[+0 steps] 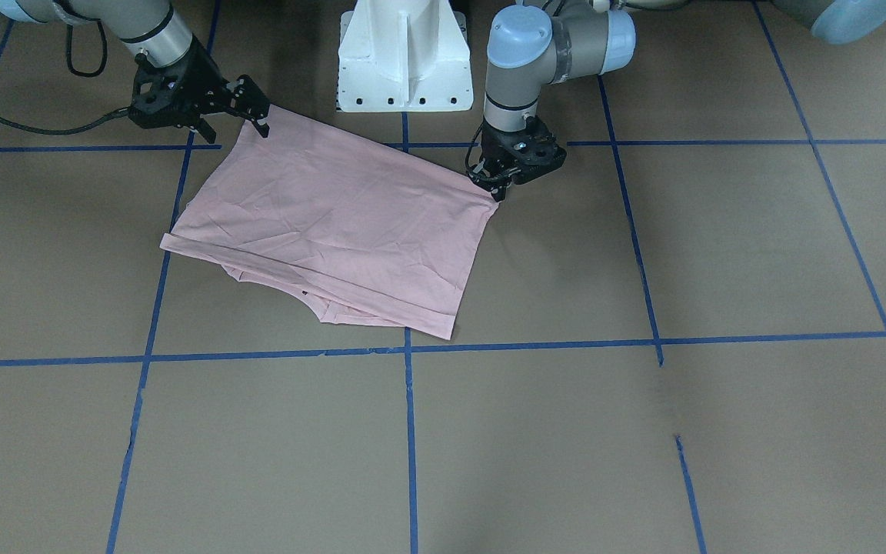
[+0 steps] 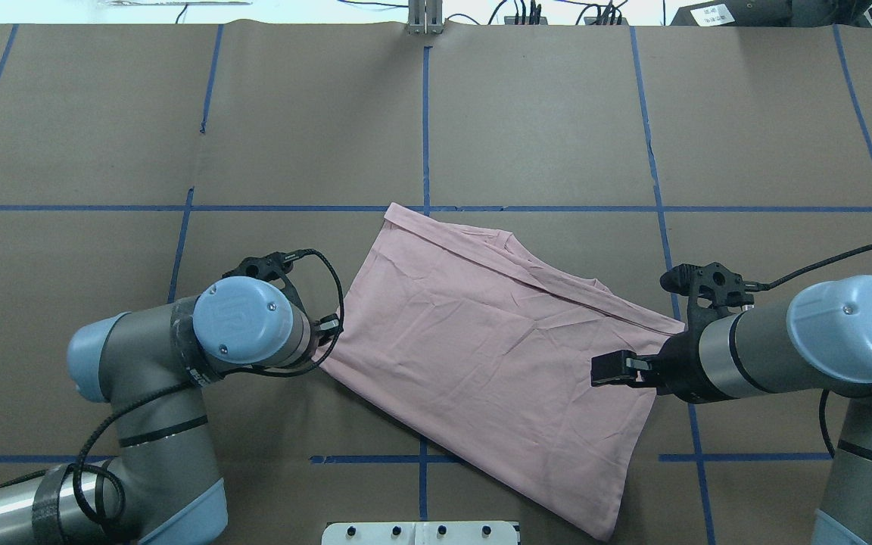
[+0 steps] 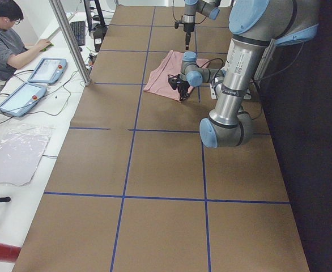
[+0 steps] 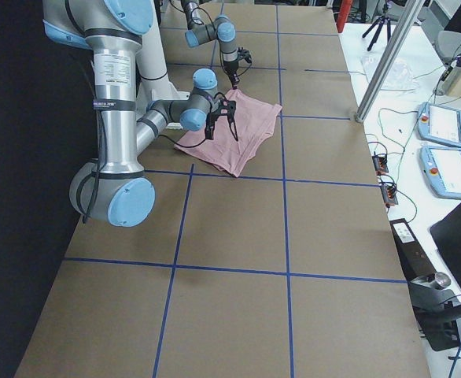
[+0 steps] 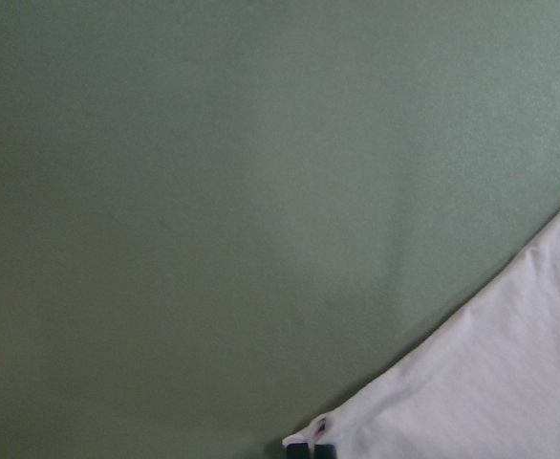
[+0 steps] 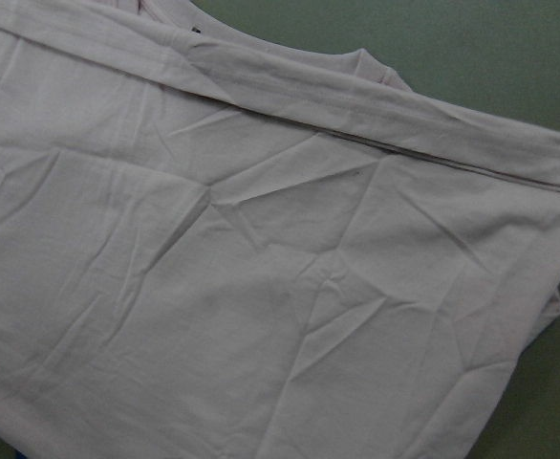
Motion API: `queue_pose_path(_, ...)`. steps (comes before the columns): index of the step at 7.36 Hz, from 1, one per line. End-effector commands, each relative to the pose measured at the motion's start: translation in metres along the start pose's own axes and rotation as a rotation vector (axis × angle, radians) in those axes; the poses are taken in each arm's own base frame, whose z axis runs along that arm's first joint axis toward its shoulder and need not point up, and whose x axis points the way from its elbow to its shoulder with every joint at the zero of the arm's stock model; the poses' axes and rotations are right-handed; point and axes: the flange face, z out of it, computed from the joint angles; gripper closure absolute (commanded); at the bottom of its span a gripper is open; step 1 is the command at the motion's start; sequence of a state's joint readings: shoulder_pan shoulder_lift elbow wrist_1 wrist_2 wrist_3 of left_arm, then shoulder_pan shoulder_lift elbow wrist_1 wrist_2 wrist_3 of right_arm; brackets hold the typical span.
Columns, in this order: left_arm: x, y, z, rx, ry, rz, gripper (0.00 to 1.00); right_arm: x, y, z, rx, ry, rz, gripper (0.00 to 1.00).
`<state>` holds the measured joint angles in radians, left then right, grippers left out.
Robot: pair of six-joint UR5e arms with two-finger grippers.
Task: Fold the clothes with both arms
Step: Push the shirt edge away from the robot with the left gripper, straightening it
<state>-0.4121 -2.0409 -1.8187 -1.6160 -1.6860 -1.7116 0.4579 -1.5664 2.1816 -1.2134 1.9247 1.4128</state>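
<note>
The folded pale pink cotton T-shirt [image 1: 335, 223] lies flat on the brown blue-taped table [image 1: 643, 431], between both arms. The black two-finger right gripper [image 1: 252, 104] is spread wide above one shirt corner and holds nothing. The black left gripper [image 1: 495, 185] points down with its jaws narrowed, apparently pinching the opposite corner.

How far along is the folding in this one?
Done: the pale pink cotton T-shirt is doubled over once, hem band reaching the neckline. In hand: the left gripper is down at one corner; the right gripper hovers open above the opposite side. Left: further folds, judging by its wide shape.
</note>
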Motion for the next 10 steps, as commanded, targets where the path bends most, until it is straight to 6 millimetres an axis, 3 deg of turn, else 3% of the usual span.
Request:
queue_pose_path(1,0.016,-0.063,-0.005,0.07,0.011,0.018,1.0,0.002,-0.003,0.0,0.005,0.004,0.004,0.0)
queue_pose_path(2,0.036,-0.097,0.0,0.121,0.008,0.04,1.0,0.002,-0.005,0.0,0.007,0.004,0.005,0.0)
queue_pose_path(4,0.053,-0.175,0.013,0.207,0.063,0.08,1.0,0.002,-0.007,-0.003,0.016,0.001,0.008,0.0)
queue_pose_path(5,0.065,-0.205,0.008,0.241,0.083,0.132,1.0,0.002,-0.008,-0.003,0.017,0.0,0.009,0.0)
queue_pose_path(8,0.14,-0.224,0.022,0.292,0.175,0.256,1.0,0.005,-0.012,-0.004,0.029,0.005,0.016,0.0)
queue_pose_path(10,0.149,-0.233,0.032,0.348,0.219,0.269,1.0,0.006,-0.012,-0.004,0.03,0.007,0.017,0.0)
